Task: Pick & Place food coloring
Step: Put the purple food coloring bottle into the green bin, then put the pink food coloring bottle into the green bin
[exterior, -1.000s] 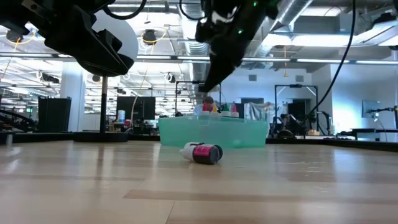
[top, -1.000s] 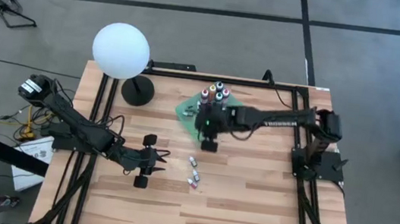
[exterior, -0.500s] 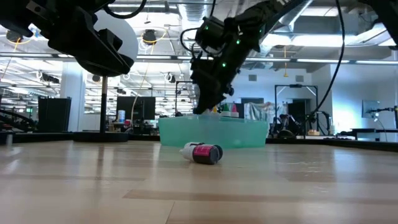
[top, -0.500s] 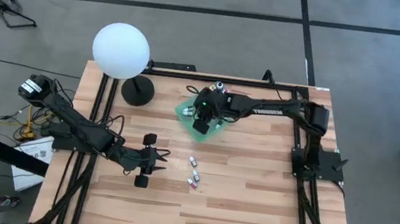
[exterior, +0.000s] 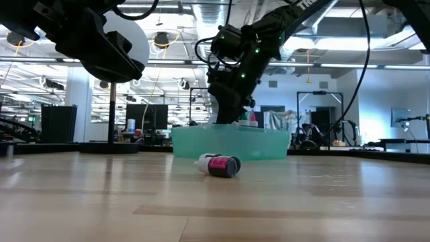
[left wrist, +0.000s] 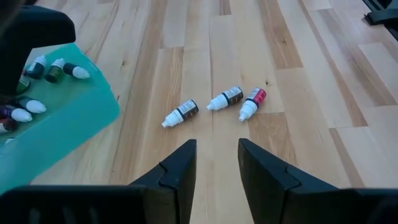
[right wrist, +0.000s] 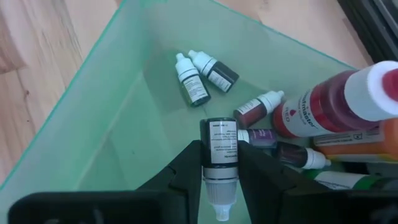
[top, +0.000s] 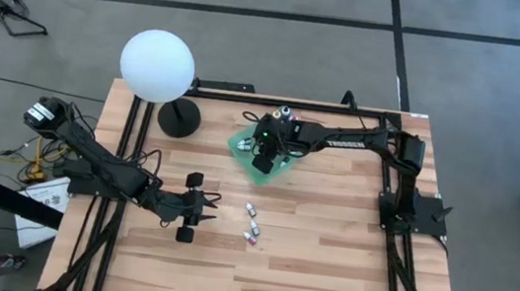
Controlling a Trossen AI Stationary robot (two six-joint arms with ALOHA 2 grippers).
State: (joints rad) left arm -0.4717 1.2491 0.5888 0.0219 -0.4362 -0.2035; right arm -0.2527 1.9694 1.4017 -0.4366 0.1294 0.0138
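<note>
Above the teal bin (top: 240,147), just upper right of centre in the high view, the right gripper (top: 261,156) hangs with its two dark fingers (right wrist: 189,163) closed narrowly on a small dark-labelled dropper bottle (right wrist: 219,163), white cap pointing toward the wrist camera. Beneath the held bottle, on the bin floor, lie several loose vials (right wrist: 198,76) with white caps, some dark, one deep red; larger red and orange bottles (right wrist: 339,102) crowd the right edge of the wrist picture. In the low view, at centre, the gripper reaches down to the bin's rim. Below the bin in the high view, three bottles (top: 251,227) lie on the wooden table (top: 325,263), one with a pink label (exterior: 218,165). Lower left of centre, the left gripper (top: 194,213) waits near them, fingers parted and empty. A white globe lamp (top: 157,67) stands at upper left.
</note>
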